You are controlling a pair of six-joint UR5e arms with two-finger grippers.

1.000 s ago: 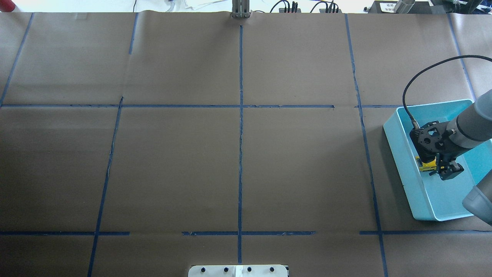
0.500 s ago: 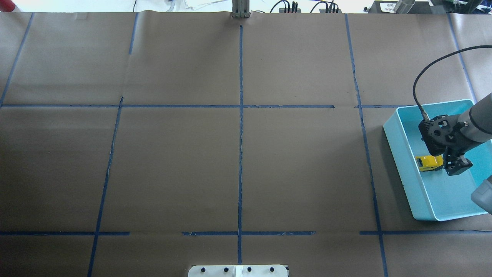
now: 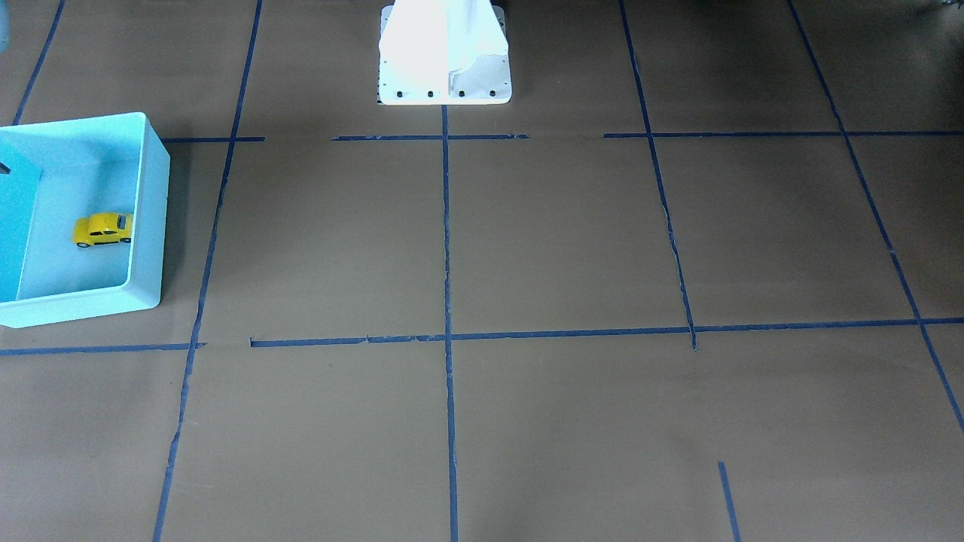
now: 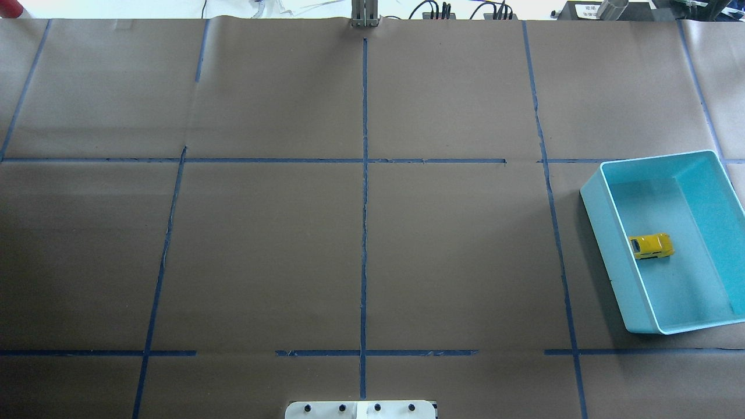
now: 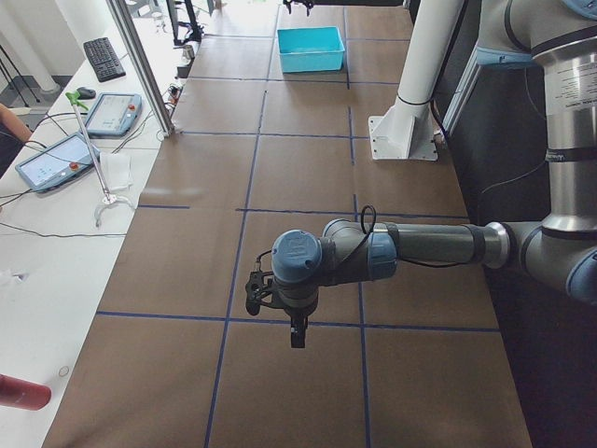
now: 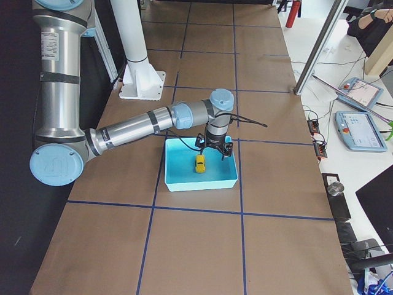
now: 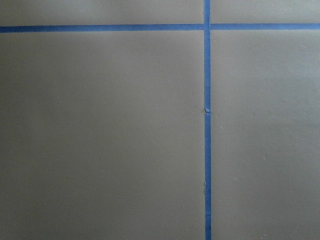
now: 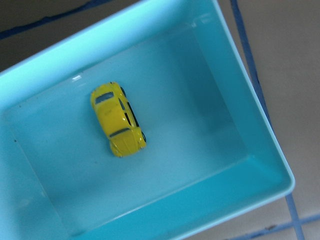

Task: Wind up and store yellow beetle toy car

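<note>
Gone from the overhead view is the right arm, which lately hung over the small yellow beetle toy car. We see the car on its wheels inside the light blue rectangular plastic bin at the right of the brown paper-covered table. It sits close to the bin's left wall, long axis left to right, bonnet seemingly rightward. The right gripper hovers above the bin and the left gripper above the table. The right one is open, but we cannot tell whether the left is released or clenched.
</note>
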